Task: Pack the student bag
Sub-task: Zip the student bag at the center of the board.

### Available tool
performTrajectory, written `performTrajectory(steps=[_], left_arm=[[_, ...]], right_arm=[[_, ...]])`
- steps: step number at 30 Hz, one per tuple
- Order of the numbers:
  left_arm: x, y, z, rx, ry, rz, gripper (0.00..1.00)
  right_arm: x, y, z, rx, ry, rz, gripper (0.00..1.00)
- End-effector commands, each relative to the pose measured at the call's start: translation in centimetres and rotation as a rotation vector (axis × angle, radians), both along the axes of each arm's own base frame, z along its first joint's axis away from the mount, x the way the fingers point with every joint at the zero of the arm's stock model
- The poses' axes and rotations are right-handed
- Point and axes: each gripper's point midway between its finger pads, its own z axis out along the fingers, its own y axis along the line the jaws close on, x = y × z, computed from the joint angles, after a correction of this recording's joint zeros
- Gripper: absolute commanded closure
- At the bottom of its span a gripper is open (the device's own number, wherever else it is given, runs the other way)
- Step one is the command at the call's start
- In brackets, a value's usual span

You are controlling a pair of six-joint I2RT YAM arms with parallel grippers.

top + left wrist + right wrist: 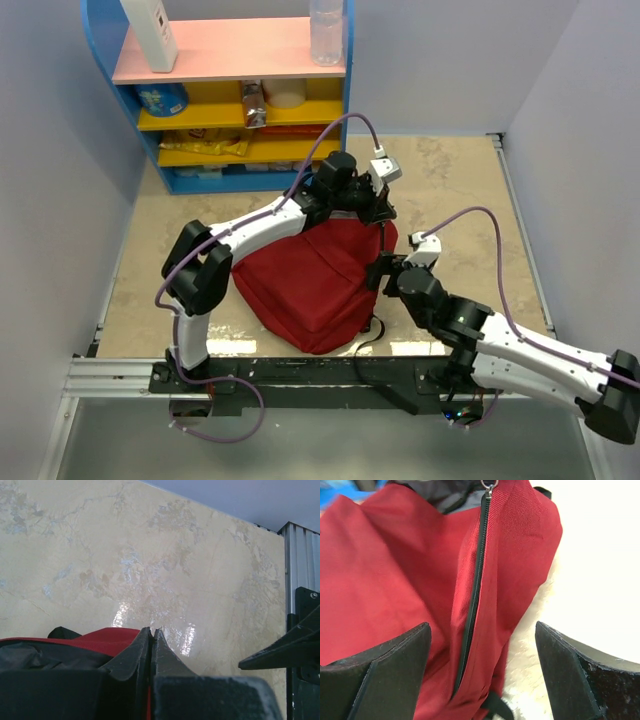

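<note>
The dark red student bag [300, 285] lies on the floor in the middle, between the arms. My left gripper [375, 205] reaches over it to its far right corner. In the left wrist view its fingertips [151, 630] are pressed together just past the bag's red edge [100, 636]; I see nothing gripped between them. My right gripper [385, 272] is open at the bag's right side. In the right wrist view it [482, 625] straddles the black zipper [475, 580] on the red fabric [385, 580]. The metal zipper pull [488, 487] sits at the top edge.
A blue shelf [97, 40] with a white bottle [150, 30], a clear bottle [326, 30] and snacks stands at the back left. Grey walls close in both sides. A metal rail [300, 555] runs along the floor's right edge.
</note>
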Motion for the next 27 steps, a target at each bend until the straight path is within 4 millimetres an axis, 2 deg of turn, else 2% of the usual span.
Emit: performTrajectory(steps=[1, 4, 9, 14, 17, 23, 27], left_arm=[[-1.3, 0.4, 5.1, -0.107, -0.053, -0.018, 1.0], [-2.2, 0.5, 5.1, -0.109, -0.04, -0.03, 1.0], [-3.4, 0.3, 4.6, -0.102, -0.029, -0.048, 1.0], [-4.5, -0.3, 3.8, -0.096, -0.009, -0.061, 1.0], [-4.9, -1.0, 4.0, -0.101, -0.012, -0.075, 1.0], [-4.3, -1.6, 4.6, -0.106, -0.032, -0.064, 1.0], [-3.5, -1.7, 4.7, -0.098, -0.066, -0.048, 1.0]], right_arm=[[2.9, -0.2, 3.2, -0.013, -0.108, -0.085, 0.13], [4.5, -0.7, 2.6, -0.053, -0.105, -0.093, 0.15], [6.3, -0.8, 3.6, -0.048, -0.151, -0.081, 0.25], [7.1, 0.6, 4.2, -0.055, -0.172, -0.03, 0.35], [7.1, 1.2, 3.3, -0.05, -0.15, -0.011, 0.46], [6.1, 0.5, 2.0, -0.038, -0.113, -0.011, 0.9], [5.2, -0.9, 1.4, -0.04, -0.096, -0.041, 1.0]])
